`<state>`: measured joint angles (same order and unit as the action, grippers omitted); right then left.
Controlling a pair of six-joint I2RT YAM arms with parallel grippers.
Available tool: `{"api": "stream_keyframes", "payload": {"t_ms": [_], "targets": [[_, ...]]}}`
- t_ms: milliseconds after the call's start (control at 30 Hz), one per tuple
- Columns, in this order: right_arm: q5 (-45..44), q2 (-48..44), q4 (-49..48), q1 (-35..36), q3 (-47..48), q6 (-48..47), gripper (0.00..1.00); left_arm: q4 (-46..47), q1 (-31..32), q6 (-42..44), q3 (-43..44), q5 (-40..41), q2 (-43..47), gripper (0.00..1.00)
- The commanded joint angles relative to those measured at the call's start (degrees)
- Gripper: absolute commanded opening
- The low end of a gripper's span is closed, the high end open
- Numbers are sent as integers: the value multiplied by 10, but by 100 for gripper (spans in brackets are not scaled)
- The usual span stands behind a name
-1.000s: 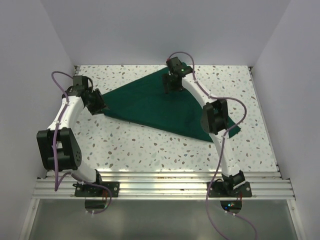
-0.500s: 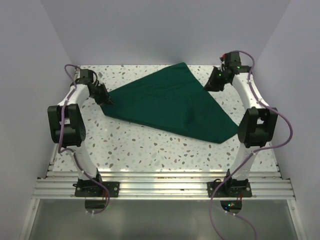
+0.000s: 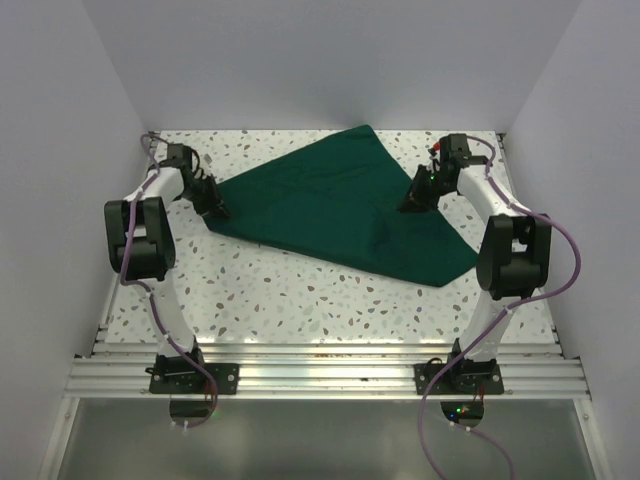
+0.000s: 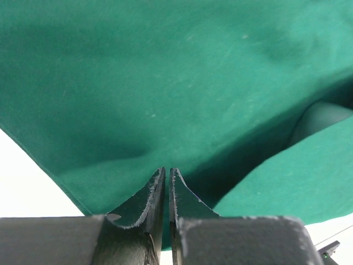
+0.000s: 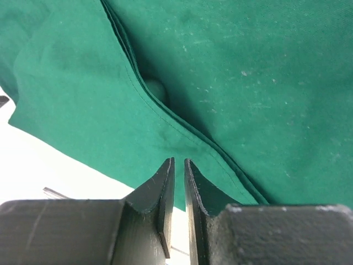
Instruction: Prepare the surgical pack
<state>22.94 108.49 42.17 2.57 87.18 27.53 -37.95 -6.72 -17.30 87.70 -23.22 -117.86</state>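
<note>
Left gripper (image 4: 167,171) is sitting at the left corner of the surgical pack (image 3: 330,200), jaws drawn in to a hairline slit and hovering just above the cloth; green is showing in the slit.

The pack is lying flat on the far half of the table (image 3: 300,290), spanning the space between the two arms. It is presenting as dark green, matte fabric in a roughly triangular outline, with one point reaching toward the back wall (image 3: 300,60) and another trailing toward the near right. The wrist views are showing faint lint specks, soft creases, and doubled layers gaping open at the edges.

Right gripper (image 5: 179,161) is hovering above the pack's right part, jaws narrowed to a thin gap, tips closing over a stitched hem.

The table is showing a white surface with dark speckles. Plain pale walls are enclosing it on three sides. A ribbed metal rail (image 3: 330,375) is running along the near edge, carrying both arm bases.
</note>
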Motion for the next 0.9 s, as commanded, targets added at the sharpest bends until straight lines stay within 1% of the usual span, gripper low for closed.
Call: {"api": "stream_keyframes", "payload": {"t_ms": [0,100,167,233,300,333,367,433,533,600,667,833,867], "targets": [[18,3,-24,-2,-10,12,16,-23,-2,20,4,16,-15,11],[18,8,-26,-1,-17,13,15,-25,-3,20,-13,43,-7,13],[19,7,-25,0,-21,14,15,-10,-3,21,-28,54,5,18],[20,11,-11,5,-23,6,15,-8,-3,21,-32,55,10,20],[4,17,11,14,-19,-5,14,-12,-3,17,-34,43,2,20],[-11,16,18,19,-18,-19,13,-9,-2,15,-45,38,0,19],[-46,9,22,24,-13,-25,13,-5,-2,10,-53,38,2,19],[-62,6,32,40,-3,-35,14,4,-3,7,-75,38,9,19],[-84,14,50,60,44,-39,14,2,-2,3,-90,38,8,19],[-118,22,67,83,94,-39,14,0,-2,-1,-101,45,10,18],[-126,26,70,101,140,-31,14,0,-2,-5,-107,45,11,18],[-127,56,39,175,209,35,14,3,-1,-13,-141,28,24,16],[-127,62,32,198,225,45,14,6,-1,-18,-150,25,37,16]]}}
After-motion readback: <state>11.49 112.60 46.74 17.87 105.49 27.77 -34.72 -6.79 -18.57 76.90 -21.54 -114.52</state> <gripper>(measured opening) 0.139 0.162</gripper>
